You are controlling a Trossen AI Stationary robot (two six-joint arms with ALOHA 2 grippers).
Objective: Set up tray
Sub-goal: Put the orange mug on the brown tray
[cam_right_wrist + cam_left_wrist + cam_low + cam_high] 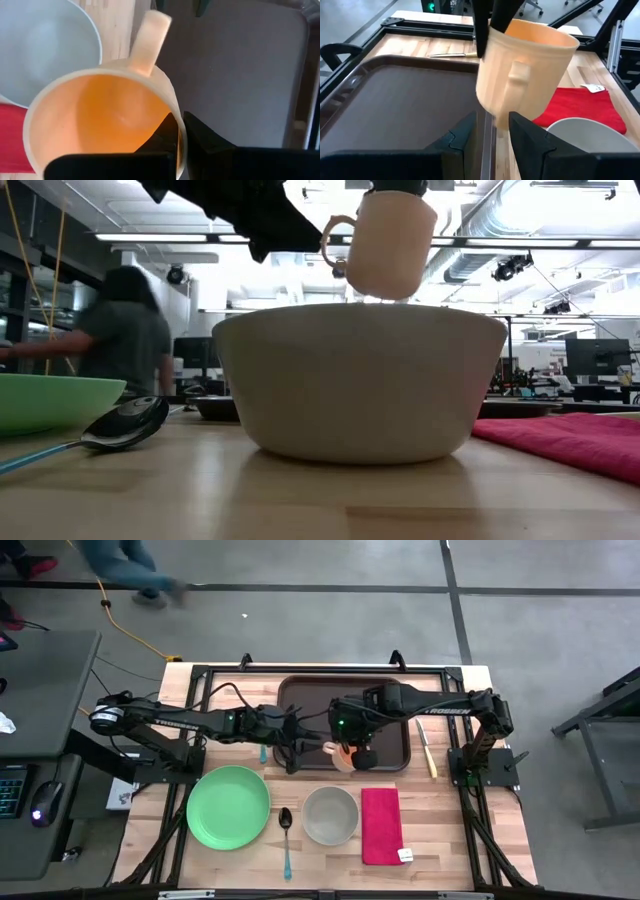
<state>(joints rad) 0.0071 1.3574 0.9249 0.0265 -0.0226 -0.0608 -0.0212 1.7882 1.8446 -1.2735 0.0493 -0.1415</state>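
The cream mug (345,755) with an orange inside hangs upright over the near rim of the dark brown tray (385,740), lifted clear in the low view (385,240). My right gripper (178,134) is shut on it from above. My left gripper (492,132) is open and level just to the mug's left. Its fingertips stand either side of the mug's foot (495,116) and below the handle (517,82), which faces it. I cannot tell whether they touch the mug. My right gripper pinches the mug's rim (170,102) about a quarter turn round from the handle, one finger inside the cup and one outside. The fingers (492,20) come from above, pointing down. The mug hangs upright below them, clear of tray and table.
Along the near side lie a green plate (228,806), a spoon with a teal handle (286,835), a grey bowl (330,815) and a red napkin (381,825). A knife (427,748) lies right of the tray. A person (125,340) moves beyond the far edge.
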